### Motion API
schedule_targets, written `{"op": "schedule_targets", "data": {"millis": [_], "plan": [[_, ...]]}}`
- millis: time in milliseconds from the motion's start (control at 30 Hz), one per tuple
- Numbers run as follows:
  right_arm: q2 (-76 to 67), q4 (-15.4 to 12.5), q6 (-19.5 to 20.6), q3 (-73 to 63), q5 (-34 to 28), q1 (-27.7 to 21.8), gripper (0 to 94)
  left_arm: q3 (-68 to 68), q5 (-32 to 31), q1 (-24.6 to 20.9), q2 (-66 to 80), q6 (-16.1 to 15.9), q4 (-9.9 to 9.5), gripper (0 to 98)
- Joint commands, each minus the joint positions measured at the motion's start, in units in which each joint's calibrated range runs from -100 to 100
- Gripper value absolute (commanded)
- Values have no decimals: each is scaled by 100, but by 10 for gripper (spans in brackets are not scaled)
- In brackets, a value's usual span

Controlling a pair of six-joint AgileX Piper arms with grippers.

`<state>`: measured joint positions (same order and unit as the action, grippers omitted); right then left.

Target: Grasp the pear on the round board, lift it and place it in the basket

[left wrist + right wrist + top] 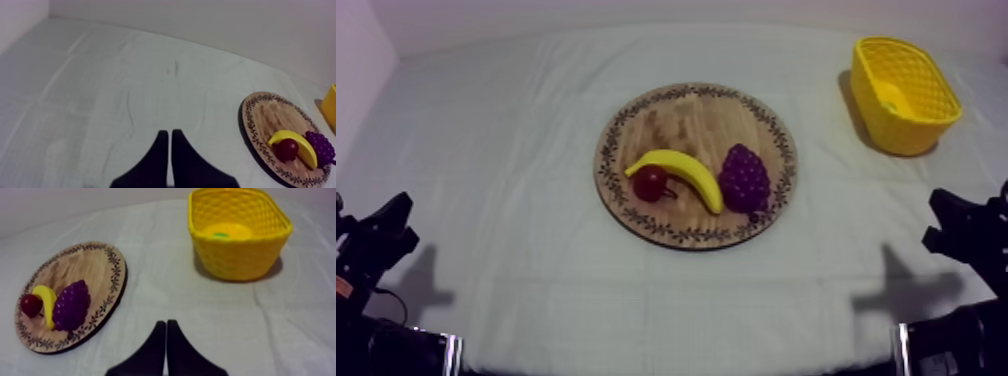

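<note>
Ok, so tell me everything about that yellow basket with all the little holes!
The yellow basket looks like plastic, woven in a lattice of small holes, with a thicker rounded rim and walls that narrow toward the bottom. It stands upright on the grey-white cloth, off to one side of the round wooden board and not touching it. Inside lies a yellow fruit with a green spot, probably the pear.

**A:** What does it all stand on?

**B:** A wide table (666,300) under a creased grey-white cloth (516,150), which covers it to every edge in sight.

**A:** And behind it?

**B:** A plain pale wall (225,20) along the far side. A second pale wall (356,60) meets the table's left edge. The light is soft and even, and shadows on the cloth have blurred edges.
</note>
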<state>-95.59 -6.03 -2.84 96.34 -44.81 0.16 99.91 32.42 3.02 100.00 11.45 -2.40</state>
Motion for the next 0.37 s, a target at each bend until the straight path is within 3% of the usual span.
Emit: {"op": "schedule_targets", "data": {"millis": [0,200,333], "plan": [[-9,231,710,164,442,158,3,-2,0,-1,0,0,-2,1],[-15,436,-757,322,774,248,3,-2,0,-1,0,0,-2,1],[-16,457,-1198,338,797,257,3,-2,0,-1,0,0,-2,1]]}}
